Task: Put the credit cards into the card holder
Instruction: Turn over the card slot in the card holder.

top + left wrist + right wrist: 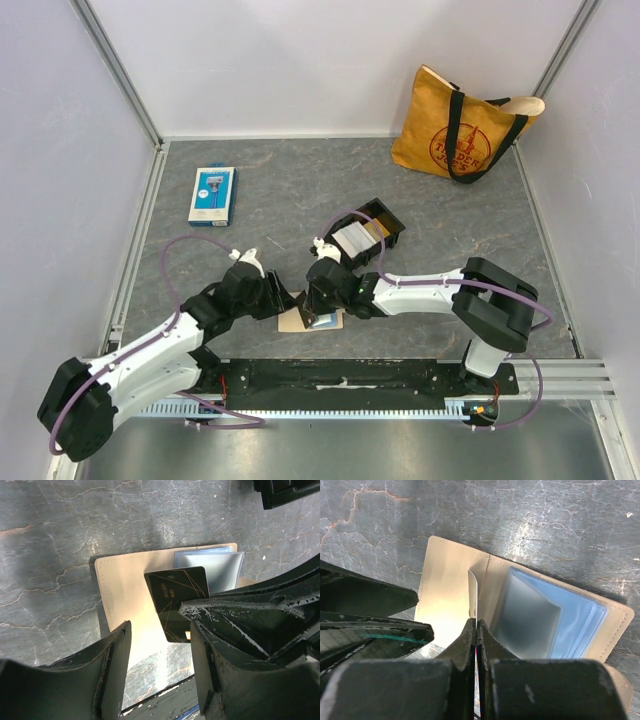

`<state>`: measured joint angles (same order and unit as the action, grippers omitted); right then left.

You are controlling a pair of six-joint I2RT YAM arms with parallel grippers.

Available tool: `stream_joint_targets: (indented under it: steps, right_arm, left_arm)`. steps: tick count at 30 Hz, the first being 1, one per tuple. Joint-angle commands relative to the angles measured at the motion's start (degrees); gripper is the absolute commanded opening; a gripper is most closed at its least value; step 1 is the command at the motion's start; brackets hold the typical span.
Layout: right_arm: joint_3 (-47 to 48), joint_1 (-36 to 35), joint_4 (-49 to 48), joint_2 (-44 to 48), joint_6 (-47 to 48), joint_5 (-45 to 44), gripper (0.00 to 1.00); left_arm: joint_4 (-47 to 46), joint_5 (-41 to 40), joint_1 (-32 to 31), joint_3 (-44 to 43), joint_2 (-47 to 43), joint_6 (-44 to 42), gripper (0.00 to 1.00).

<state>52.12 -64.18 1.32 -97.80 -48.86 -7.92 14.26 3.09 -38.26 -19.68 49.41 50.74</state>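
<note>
Tan flat wallet-like card holder point(125, 580) lies open on grey marbled table point(300, 190) nr front edge, betw. both arms, pale-blue clear sleeves point(555, 620) on one half. Over it, right gripper point(476, 625) jaws pinched tight on dark card point(175, 587) w/ gold lines, edge-on by the fold. The left gripper point(159, 630) jaws apart, holding nothing, over holder's bare half; black rect. tray point(368, 235) w/ more cards just behind.

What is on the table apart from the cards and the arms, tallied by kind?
Trader Joe's tote bag: 1
Blue-and-white retail package: 1
Black tray: 1
Tan card holder: 1
Total: 4
</note>
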Motion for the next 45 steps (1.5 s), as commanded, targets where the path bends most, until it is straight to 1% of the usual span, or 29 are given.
stream_joint_targets:
  steps: [1,2,4,9,13,16,18,19,21,22,25,27,31,34,38,45]
  right_arm:
    - [-2.3,0.6,1.1,1.4,-0.6,-0.2,0.00]
    - [-2.5,0.6,1.0,1.5,-0.6,-0.1,0.00]
    - [-2.5,0.6,0.8,1.6,-0.6,0.0,0.00]
    - [-2.9,0.8,0.5,1.7,-0.7,0.1,0.00]
    - [-3.2,0.9,0.3,1.9,-0.8,0.3,0.00]
    - [-3.6,1.1,0.0,2.2,-1.1,0.2,0.00]
    - [-3.8,1.2,-0.4,2.3,-1.0,0.4,0.00]
    - [-3.9,1.2,-0.6,2.3,-1.0,0.5,0.00]
    - [-4.2,1.3,-0.8,2.9,-0.8,0.6,0.00]
    - [-4.2,1.4,-1.0,3.1,-0.7,0.6,0.00]
    - [-5.2,2.4,-0.9,5.9,-1.0,0.4,0.00]
    - [-6.6,3.1,-0.8,9.3,-1.5,-2.0,0.00]
    - [-9.7,4.9,2.6,17.3,-2.1,-7.0,0.00]
    - [-11.5,5.7,4.9,20.5,-2.6,-8.0,0.00]
    - [-12.9,5.9,7.1,22.4,-3.8,-9.4,0.00]
    - [-13.4,5.9,8.2,20.5,-4.0,-9.4,0.00]
  left_arm:
    - [4.7,-2.9,0.0,-0.9,-4.8,-0.5,0.59]
    - [5.7,-4.8,0.0,-1.1,-5.5,-0.7,0.61]
    - [6.5,-5.0,0.0,-1.0,-5.6,-0.8,0.61]
    - [6.7,-3.4,-0.1,-1.5,0.6,0.0,0.58]
    - [7.5,-4.9,-0.1,-1.8,2.0,0.1,0.58]
    - [6.2,-3.7,-0.1,-1.6,2.9,-0.2,0.58]
    - [5.0,-3.4,-0.1,-1.5,4.3,-0.6,0.52]
    - [3.9,-1.7,-0.1,-1.3,4.9,-0.7,0.50]
    - [1.0,0.6,-0.1,-0.6,5.9,-0.7,0.38]
    - [-0.3,1.5,-0.1,-0.2,6.3,-0.6,0.29]
    - [-1.0,1.4,-0.2,0.1,6.5,0.0,0.11]
    - [-0.6,0.8,-0.1,0.1,6.1,0.0,0.03]
    - [-0.3,0.3,-0.1,0.0,6.1,-0.6,0.02]
    - [-0.4,0.2,-0.2,-0.3,6.1,-0.8,0.02]
    - [-0.3,0.3,-0.1,-0.5,6.2,-1.3,0.02]
    - [-0.3,0.7,-0.2,-0.6,6.3,-1.5,0.02]
